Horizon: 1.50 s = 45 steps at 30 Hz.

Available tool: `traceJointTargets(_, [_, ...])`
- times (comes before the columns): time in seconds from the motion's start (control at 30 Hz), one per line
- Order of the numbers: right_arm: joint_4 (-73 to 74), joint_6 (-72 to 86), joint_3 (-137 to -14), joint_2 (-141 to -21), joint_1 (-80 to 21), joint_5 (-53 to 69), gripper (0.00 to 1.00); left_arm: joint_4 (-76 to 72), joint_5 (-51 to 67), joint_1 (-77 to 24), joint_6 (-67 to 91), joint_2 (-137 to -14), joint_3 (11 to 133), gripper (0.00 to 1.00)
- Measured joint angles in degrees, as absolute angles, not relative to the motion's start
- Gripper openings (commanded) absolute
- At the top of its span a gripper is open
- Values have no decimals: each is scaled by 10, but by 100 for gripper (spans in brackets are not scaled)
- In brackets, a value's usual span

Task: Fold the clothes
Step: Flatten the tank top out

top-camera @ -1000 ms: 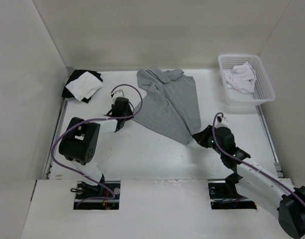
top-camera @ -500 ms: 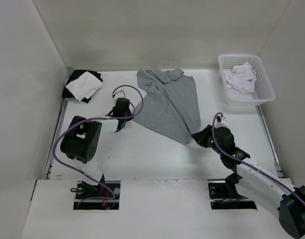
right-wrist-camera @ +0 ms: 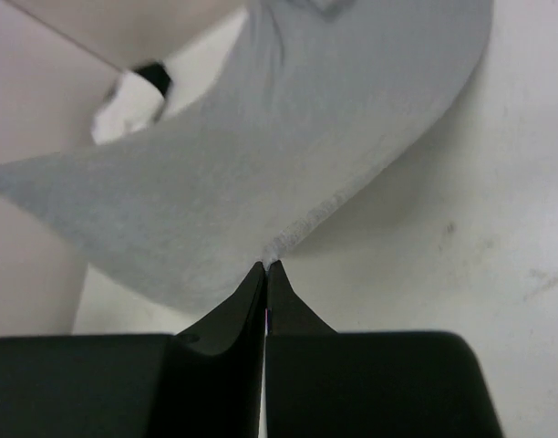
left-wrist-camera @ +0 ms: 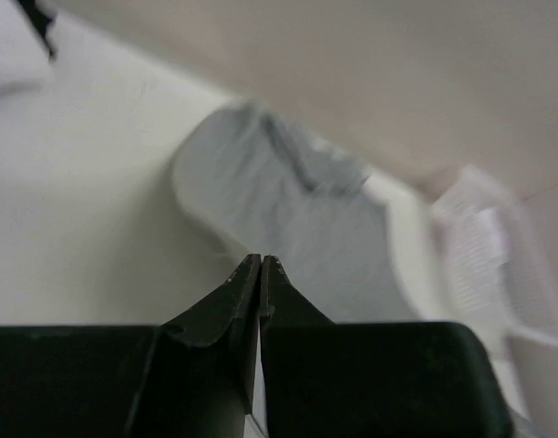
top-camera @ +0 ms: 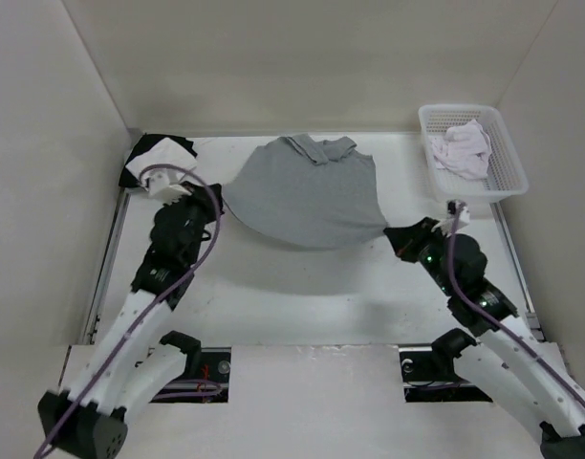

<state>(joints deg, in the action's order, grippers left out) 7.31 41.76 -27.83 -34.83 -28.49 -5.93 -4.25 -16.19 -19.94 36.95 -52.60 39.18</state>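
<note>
Since my left jaws and right jaws are each pinched shut on a hem corner, the grey top point(top-camera: 307, 196) hangs stretched between them, near edge lifted off the tabletop point(top-camera: 302, 282), neckline farthest away. Judged purpose: spreading it flat before folding.

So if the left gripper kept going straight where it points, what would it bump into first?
The grey top. The left gripper is shut on its edge, so the cloth is right in front of the tips. Past that there seems to be only the wall, though depth is hard to judge.
</note>
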Motion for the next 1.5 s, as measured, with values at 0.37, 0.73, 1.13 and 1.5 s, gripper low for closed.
traceJointTargets(0.37, [194, 317, -629, -303, -424, -211, 0, 100, -219, -256, 371, -303, 549, 0])
traceJointTargets(0.73, [150, 168, -938, -464, -489, -286, 0, 26, -223, -255, 311, -435, 812, 0])
traceJointTargets(1.13, [139, 266, -986, -838, -162, 1, 0, 9, -187, -133, 331, -790, 839, 0])
traceJointTargets(1.5, [243, 287, -1357, -1047, -131, 46, 0, 88, -141, -85, 345, -945, 1095, 0])
